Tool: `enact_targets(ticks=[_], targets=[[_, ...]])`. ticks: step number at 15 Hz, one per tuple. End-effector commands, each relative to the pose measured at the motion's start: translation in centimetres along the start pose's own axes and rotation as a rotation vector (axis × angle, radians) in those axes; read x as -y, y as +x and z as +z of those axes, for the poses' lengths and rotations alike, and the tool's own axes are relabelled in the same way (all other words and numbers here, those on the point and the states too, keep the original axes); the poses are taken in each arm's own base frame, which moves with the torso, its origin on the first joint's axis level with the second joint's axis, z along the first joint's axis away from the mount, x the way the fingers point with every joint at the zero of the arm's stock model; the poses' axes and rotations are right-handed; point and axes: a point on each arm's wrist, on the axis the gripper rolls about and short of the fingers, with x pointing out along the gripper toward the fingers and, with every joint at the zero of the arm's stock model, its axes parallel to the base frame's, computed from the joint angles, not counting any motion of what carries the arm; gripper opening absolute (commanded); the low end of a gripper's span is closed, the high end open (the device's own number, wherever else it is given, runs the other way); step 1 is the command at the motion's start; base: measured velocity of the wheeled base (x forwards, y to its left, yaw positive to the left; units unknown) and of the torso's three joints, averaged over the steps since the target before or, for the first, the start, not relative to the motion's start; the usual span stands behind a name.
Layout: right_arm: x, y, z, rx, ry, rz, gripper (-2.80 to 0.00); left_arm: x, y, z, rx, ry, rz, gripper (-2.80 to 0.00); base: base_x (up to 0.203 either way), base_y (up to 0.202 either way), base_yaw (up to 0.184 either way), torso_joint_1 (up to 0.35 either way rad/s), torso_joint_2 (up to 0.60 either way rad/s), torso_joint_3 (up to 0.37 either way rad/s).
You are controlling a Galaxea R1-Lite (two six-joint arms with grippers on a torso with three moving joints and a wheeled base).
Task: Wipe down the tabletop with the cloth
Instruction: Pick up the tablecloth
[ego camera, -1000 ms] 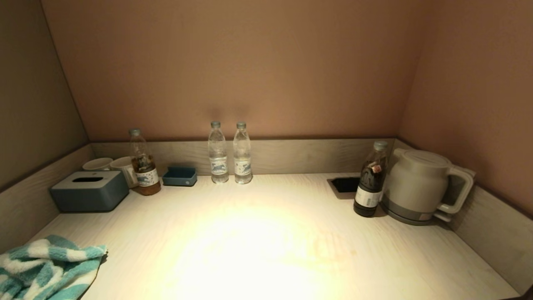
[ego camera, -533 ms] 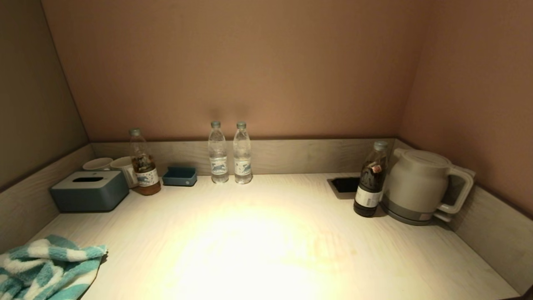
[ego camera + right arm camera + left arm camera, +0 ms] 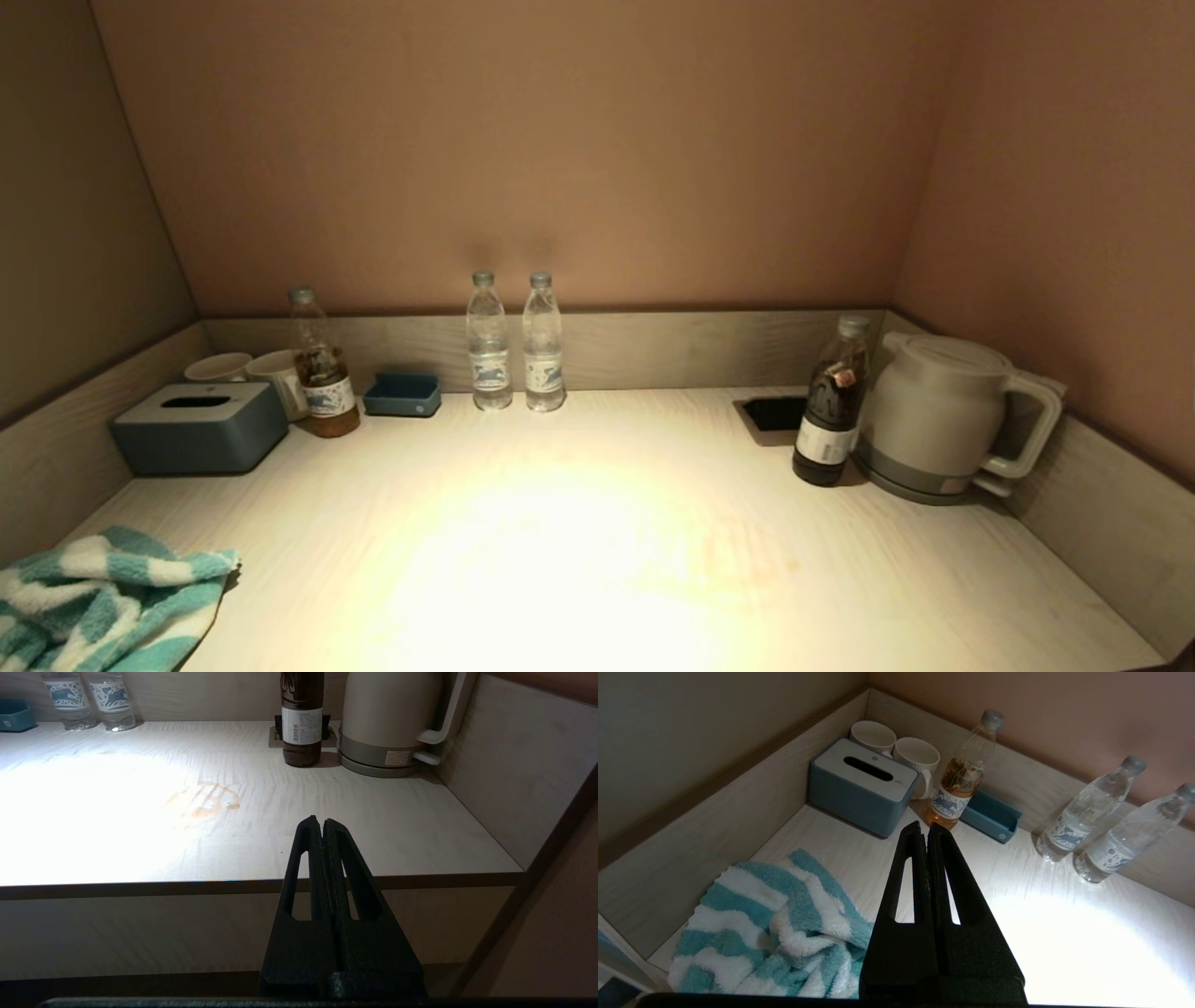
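Left gripper (image 3: 924, 830), fingers pressed together and empty, hung high above the table, still away from the cloth (image 3: 784, 924) but nearer than the right gripper (image 3: 322, 823)

Dim alcove; overhead spot blowing out my tabletop (image 3: 597, 560) centre, glare washing grain; corners falling into shadow; focus holding sharp.

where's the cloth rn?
Head view: the striped cloth lies bunched at the tabletop's near-left corner, in front of the tissue box, untouched.

4 bottles (image 3: 488, 343), 2 cups (image 3: 280, 373), 1 kettle (image 3: 943, 411)
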Motion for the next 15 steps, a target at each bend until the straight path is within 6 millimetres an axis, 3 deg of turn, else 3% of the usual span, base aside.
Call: enact_targets(ticks=[1,3,6,13,15], targets=[[0.0,0.0,0.0,0.000,-0.001,-0.001,-2.80,0.4,3.2,-0.7,-0.077,0.024,0.055,-2.80,0.000,0.000,0.000,0.000,0.00,0.000],[0.0,0.0,0.0,0.000,-0.001,0.000,-2.80,0.2,6.4,-1.5,-0.149,0.060,0.127,-2.80,0.000,0.000,0.000,0.000,0.00,0.000],[0.0,0.0,0.0,0.000,-0.001,0.000,-2.80,-0.4,9.2,-2.9,-0.225,0.140,0.264,-2.80,0.000,0.000,0.000,0.000,0.00,0.000],[0.0,0.0,0.0,0.000,-0.001,-0.001,-2.80,-2.1,9.6,-6.4,-0.580,0.231,0.402,-2.80,0.000,0.000,0.000,0.000,0.00,0.000],[0.0,0.0,0.0,0.000,-0.001,-0.001,-2.80,-2.2,9.7,-6.5,-0.594,0.232,0.410,-2.80,0.000,0.000,0.000,0.000,0.00,0.000]])
